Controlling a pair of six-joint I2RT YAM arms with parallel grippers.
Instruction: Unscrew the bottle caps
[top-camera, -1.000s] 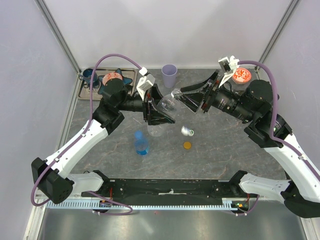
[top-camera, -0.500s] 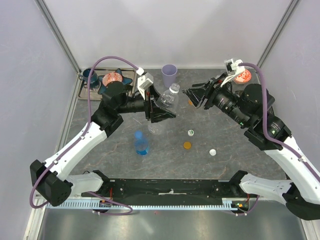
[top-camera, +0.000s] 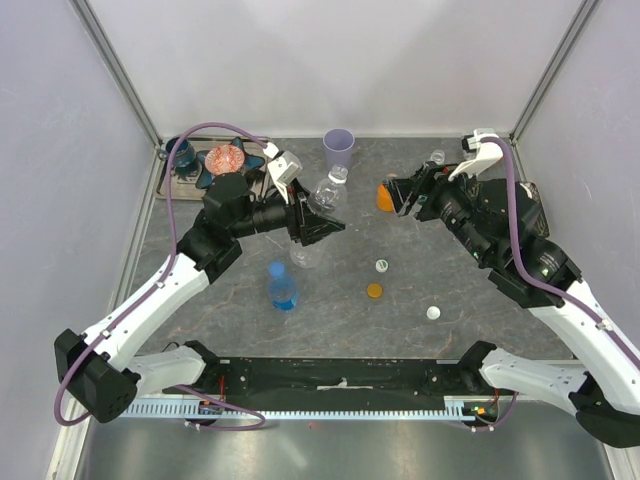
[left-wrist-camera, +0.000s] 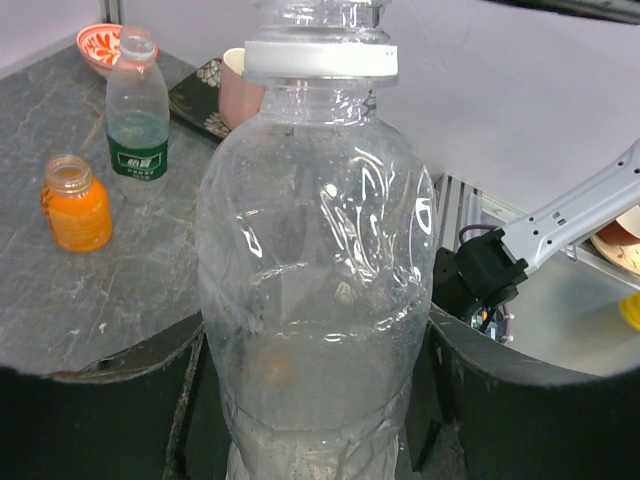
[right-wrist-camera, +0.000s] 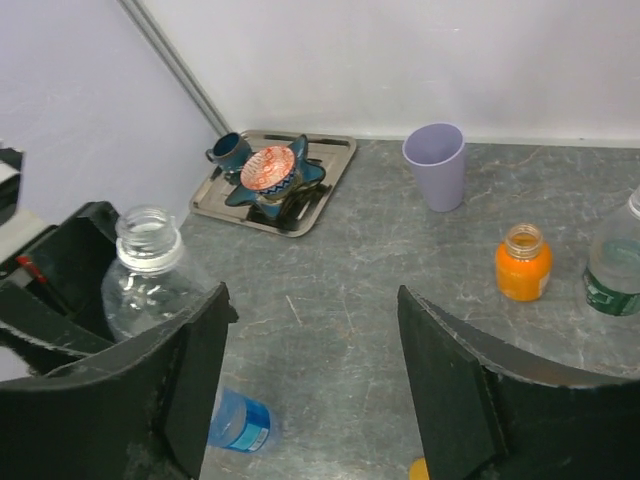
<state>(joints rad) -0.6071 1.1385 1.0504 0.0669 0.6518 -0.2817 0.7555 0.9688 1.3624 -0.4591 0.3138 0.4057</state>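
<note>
Left claw (top-camera: 320, 218) clamped on clear bottle (left-wrist-camera: 315, 280), held above surface (top-camera: 330, 320), neck bare. Right claw (right-wrist-camera: 315, 300) wide, empty. Blue bottle (top-camera: 283, 288) on surface, seemingly the last one capped. White cap (top-camera: 433, 313) lies loose. Next: park clear bottle, take blue.

We are looking at two arms built alike: the left arm (top-camera: 150, 295) and the right arm (top-camera: 587, 322) are wearing white shells over their long links and black housings at the joints. A lilac cable (top-camera: 213, 127) is running along the left one, and a matching cable (top-camera: 513, 205) along the right. A white camera bracket (top-camera: 283, 168) is sitting on each wrist. We are seeing wide, matte black fingers (right-wrist-camera: 130, 400) with slanted edges. Both bases are sharing a black rail (top-camera: 300, 375).
</note>
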